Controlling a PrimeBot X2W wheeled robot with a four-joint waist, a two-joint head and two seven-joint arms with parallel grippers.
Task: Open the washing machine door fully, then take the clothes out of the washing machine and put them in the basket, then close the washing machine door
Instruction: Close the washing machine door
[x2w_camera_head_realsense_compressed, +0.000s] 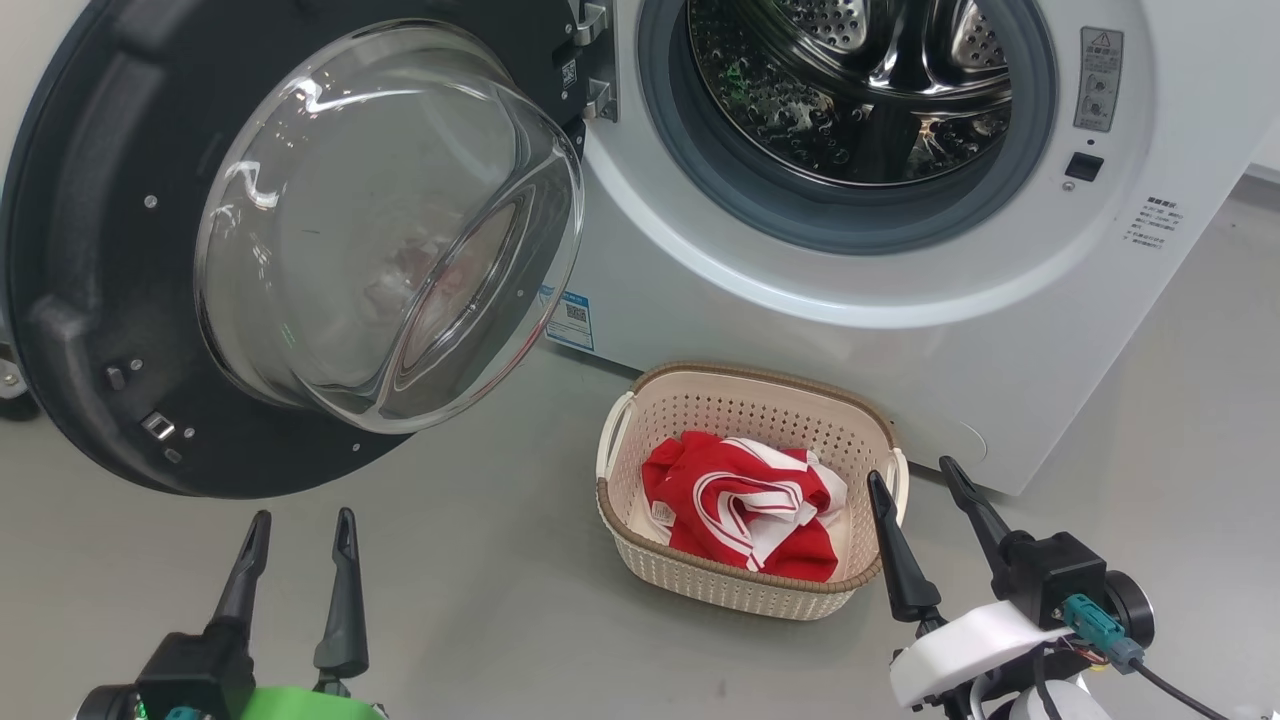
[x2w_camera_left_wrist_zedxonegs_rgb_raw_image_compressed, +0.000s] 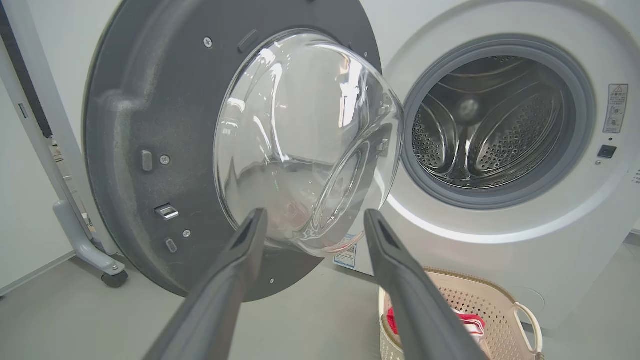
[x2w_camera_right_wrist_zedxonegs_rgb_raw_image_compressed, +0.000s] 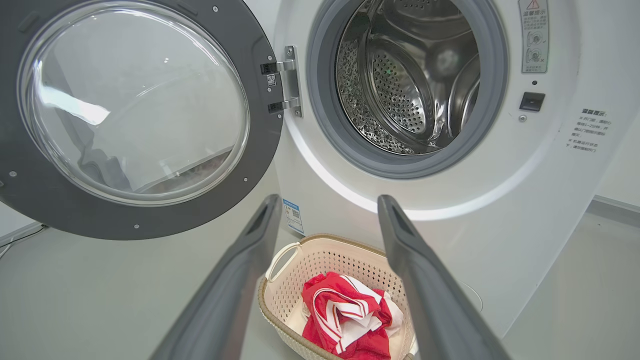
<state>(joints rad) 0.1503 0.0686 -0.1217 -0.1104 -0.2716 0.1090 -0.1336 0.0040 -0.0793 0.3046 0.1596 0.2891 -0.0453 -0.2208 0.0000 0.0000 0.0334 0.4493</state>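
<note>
The washing machine (x2w_camera_head_realsense_compressed: 900, 330) has its steel drum (x2w_camera_head_realsense_compressed: 850, 90) exposed. No red shows in the drum in any of the three views, though the grey seal hides its lowest front part, so it is probably empty rather than certainly so. The washing machine door (x2w_camera_head_realsense_compressed: 90, 250) stands swung wide on the hinge at the left of the machine's opening, its clear glass bowl bulging out toward the robot.

The basket (x2w_camera_head_realsense_compressed: 740, 590) sits on the floor just in front of the machine, below the opening. It holds the clothes (x2w_camera_head_realsense_compressed: 745, 500), a crumpled red heap with white stripes that lies below the brown rim.

By this layout, unloading looks finished and closing the door is the step in hand. The left gripper (x2w_camera_head_realsense_compressed: 303, 514) hangs in front of the door, below its lower rim and well out from the machine, with its fingers spread wide and nothing between them. The right gripper (x2w_camera_head_realsense_compressed: 912, 468) is beside the basket's right handle, also spread wide and empty.

The next move calls for the left arm to get behind the door's free edge, the side away from the machine. From there it should press the black rim rather than the glass and swing the door round to the opening until it latches.
</note>
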